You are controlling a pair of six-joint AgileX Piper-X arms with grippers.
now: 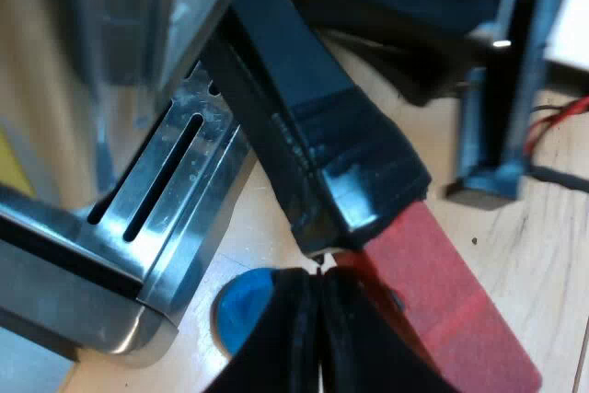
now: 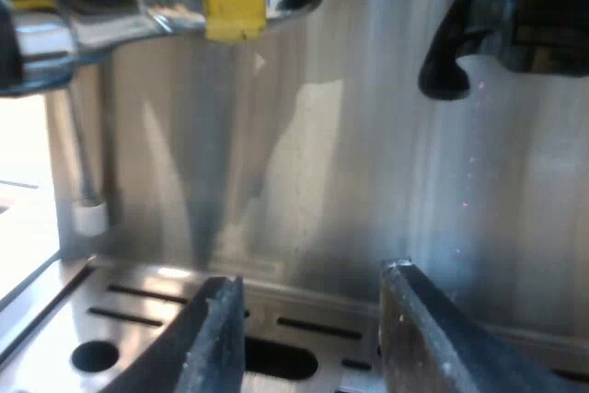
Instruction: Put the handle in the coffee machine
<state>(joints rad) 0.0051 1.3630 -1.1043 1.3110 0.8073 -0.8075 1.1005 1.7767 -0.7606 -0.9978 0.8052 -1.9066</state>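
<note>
My left gripper's (image 1: pixel 320 275) fingers are pressed together, tips at the handle (image 1: pixel 304 117) where black meets its red end (image 1: pixel 451 306), its long axis slanting out from the espresso machine (image 1: pixel 55 255), red end pointing away, while my right gripper's (image 2: pixel 311 278) fingers stand spread above the drip tray (image 2: pixel 138 306).

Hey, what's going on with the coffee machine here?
The holder's dark handle sticks out from the espresso machine above the drip tray, its red end toward the left gripper, whose fingers are pressed together at it. Whether it is locked in, I cannot tell. A blue tamper lies on the table below. The right gripper hangs open over the tray, empty.
</note>
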